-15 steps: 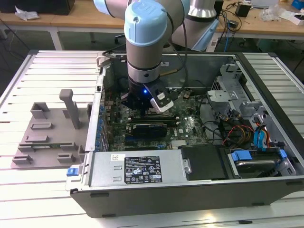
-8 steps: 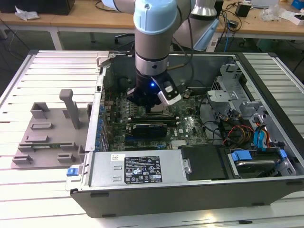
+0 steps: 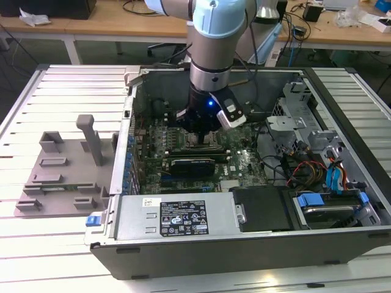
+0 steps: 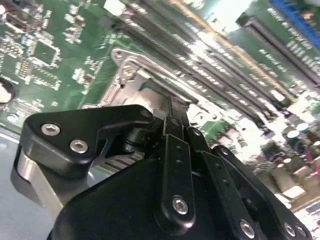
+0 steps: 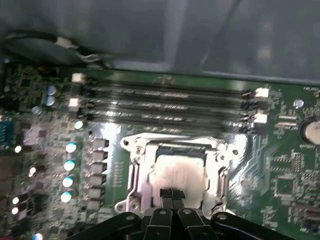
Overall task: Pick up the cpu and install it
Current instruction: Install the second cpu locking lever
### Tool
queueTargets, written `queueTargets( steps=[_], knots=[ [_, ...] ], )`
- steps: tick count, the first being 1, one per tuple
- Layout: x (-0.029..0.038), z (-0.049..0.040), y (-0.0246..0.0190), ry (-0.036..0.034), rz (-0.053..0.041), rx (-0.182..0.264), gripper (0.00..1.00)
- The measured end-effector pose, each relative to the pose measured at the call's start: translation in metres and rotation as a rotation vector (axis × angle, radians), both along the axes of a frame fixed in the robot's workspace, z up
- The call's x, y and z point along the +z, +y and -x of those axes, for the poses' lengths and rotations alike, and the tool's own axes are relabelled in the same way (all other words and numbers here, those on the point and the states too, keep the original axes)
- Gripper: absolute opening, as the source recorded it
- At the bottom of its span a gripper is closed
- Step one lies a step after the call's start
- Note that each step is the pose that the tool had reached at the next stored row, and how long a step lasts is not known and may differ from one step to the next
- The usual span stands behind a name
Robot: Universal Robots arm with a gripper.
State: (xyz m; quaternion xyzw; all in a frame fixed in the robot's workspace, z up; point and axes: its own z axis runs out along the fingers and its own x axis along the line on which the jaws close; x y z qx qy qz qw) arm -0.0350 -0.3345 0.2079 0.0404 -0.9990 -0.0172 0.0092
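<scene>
The cpu (image 5: 181,172), a silvery-white square, lies flat inside the metal socket frame (image 5: 134,167) on the green motherboard (image 3: 245,162). In the first wrist view my gripper (image 5: 172,194) hangs right over the cpu's near edge, its two black fingertips pressed together with no gap and nothing visibly between them. Whether the tips touch the chip I cannot tell. The exterior view has the gripper (image 3: 201,139) low inside the open computer case (image 3: 244,244), above the middle of the board. In the second wrist view the gripper (image 4: 173,114) covers most of the socket frame (image 4: 145,82).
Memory slots (image 5: 165,105) run just beyond the socket. A drive cage and loose cables (image 3: 305,165) fill the case on the exterior view's right. A grey plastic tray (image 3: 61,174) with raised blocks sits on the slatted table on the exterior view's left.
</scene>
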Motion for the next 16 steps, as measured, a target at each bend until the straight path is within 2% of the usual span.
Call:
queueTargets(
  steps=[2, 3, 4, 5, 7, 8, 16],
  knots=[
    [0.0010, -0.0027, 0.0124, 0.0000, 0.0353, 0.000, 0.11],
    [0.0049, -0.0026, 0.0138, 0.0002, 0.0499, 0.000, 0.11],
    [0.0120, -0.0027, 0.0145, 0.0001, 0.0586, 0.000, 0.11],
    [0.0183, -0.0027, 0.0149, 0.0002, 0.0631, 0.000, 0.11],
    [0.0264, -0.0027, 0.0151, 0.0001, 0.0706, 0.000, 0.11],
    [0.0296, -0.0027, 0.0151, 0.0002, 0.0712, 0.000, 0.11],
    [0.0314, -0.0027, 0.0151, 0.0001, 0.0712, 0.000, 0.11]
  ],
)
